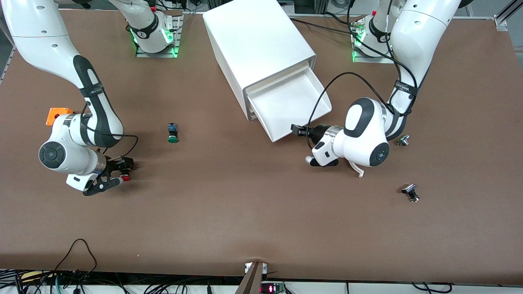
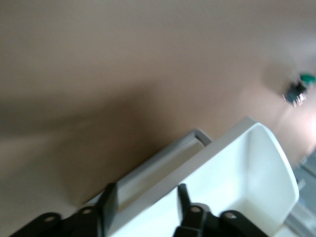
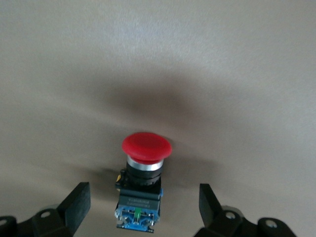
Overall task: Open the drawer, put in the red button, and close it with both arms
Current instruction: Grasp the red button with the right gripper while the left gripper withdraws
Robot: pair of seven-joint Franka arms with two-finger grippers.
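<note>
The white cabinet (image 1: 257, 45) stands in the middle of the table, with its lowest drawer (image 1: 300, 87) pulled out. My left gripper (image 1: 298, 130) is at the drawer's front wall. In the left wrist view my left gripper (image 2: 146, 200) has one finger (image 2: 108, 205) outside the drawer's front lip (image 2: 158, 170) and the other inside the tray, opening to let go of it. The red button (image 1: 126, 177) lies on the table toward the right arm's end. My right gripper (image 1: 118, 174) is low over it. In the right wrist view my right gripper (image 3: 143, 202) is open with the red button (image 3: 146, 148) between its fingers, untouched.
A green-capped button (image 1: 172, 134) lies between the red button and the cabinet and also shows in the left wrist view (image 2: 298, 89). An orange square box (image 1: 57, 115) sits beside the right arm. Two small metal parts (image 1: 403, 141) (image 1: 411, 192) lie toward the left arm's end.
</note>
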